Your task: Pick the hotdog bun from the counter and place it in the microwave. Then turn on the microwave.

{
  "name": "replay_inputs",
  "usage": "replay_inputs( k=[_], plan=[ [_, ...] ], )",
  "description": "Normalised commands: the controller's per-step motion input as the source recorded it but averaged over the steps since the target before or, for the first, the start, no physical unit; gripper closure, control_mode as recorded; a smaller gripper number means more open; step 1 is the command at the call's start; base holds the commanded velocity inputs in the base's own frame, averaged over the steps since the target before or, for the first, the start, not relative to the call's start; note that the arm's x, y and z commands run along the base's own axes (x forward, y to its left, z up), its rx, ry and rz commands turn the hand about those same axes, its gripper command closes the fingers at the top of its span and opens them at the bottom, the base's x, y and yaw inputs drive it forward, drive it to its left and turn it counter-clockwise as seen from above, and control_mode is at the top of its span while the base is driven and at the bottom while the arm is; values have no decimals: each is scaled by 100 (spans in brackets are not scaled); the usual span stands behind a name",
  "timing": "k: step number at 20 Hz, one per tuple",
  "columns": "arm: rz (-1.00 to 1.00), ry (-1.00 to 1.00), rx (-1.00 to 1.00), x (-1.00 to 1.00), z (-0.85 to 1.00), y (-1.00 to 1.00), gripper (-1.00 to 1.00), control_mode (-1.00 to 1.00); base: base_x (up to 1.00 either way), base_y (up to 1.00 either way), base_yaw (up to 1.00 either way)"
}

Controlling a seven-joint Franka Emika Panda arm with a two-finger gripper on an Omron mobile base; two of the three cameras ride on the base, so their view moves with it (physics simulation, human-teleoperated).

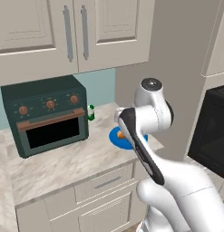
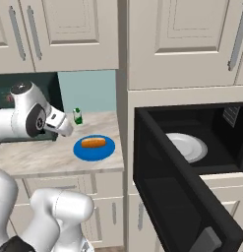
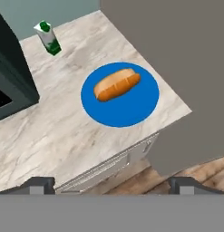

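Marbled beige counter [image 3: 63,131]; oblong bun [image 3: 117,84], round plate [image 3: 136,106].

The arm [image 1: 145,136] hides part of the blue plate [image 1: 118,138]

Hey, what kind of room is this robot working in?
Most likely a home kitchen, computer-rendered. A built-in microwave stands open with a white plate inside, a bun lies on a blue plate on a marbled counter, and cream cabinets hang above a green countertop oven.
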Motion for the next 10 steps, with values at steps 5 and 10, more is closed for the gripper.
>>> replay_inputs(
  k=[5,10],
  plan=[
    [-28,13,16,58,-12,-34,-100,-100,0,0,0],
    [-13,9,13,59,-25,-19,-100,-100,0,0,0]
  ],
)
